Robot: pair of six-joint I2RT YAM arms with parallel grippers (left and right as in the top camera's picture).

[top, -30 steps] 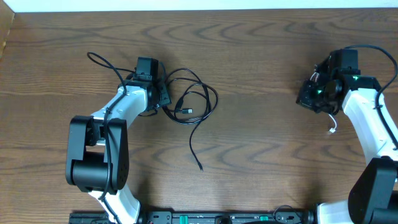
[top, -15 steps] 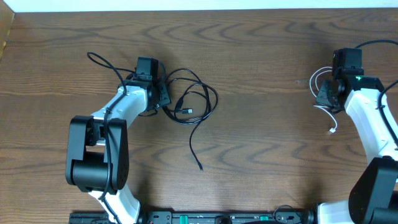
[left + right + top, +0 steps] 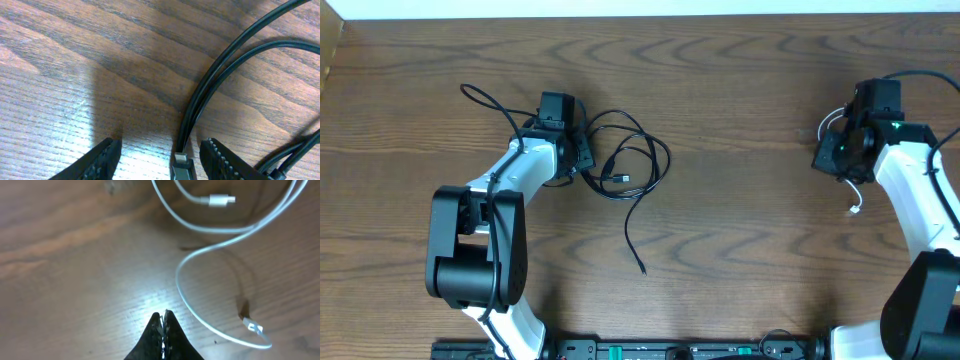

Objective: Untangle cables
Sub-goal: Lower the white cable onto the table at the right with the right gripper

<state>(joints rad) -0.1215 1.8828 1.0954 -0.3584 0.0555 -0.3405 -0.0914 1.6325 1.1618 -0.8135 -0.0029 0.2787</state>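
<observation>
Two black cables (image 3: 623,178) lie looped together at the middle left of the table, and one tail trails toward the front. My left gripper (image 3: 582,160) sits at the loops' left edge. It stands open, low over the wood, with a black cable's plug (image 3: 181,165) lying between its fingers (image 3: 97,161) and untouched. The black cords (image 3: 186,131) run up and to the right from that plug. The white cable (image 3: 178,280) curls on the table ahead of my right gripper (image 3: 164,317), which is shut on nothing. Its two plugs (image 3: 220,200) lie loose.
A thicker black wire (image 3: 475,95) runs from the left arm toward the back left. The white cable's end (image 3: 857,207) lies beside the right arm near the table's right edge. The table's far edge (image 3: 640,16) runs along the back.
The right wrist swung right, uncovering the white loop, then came back a little to the left and covers part of it again. The left arm and black cables have not moved.
</observation>
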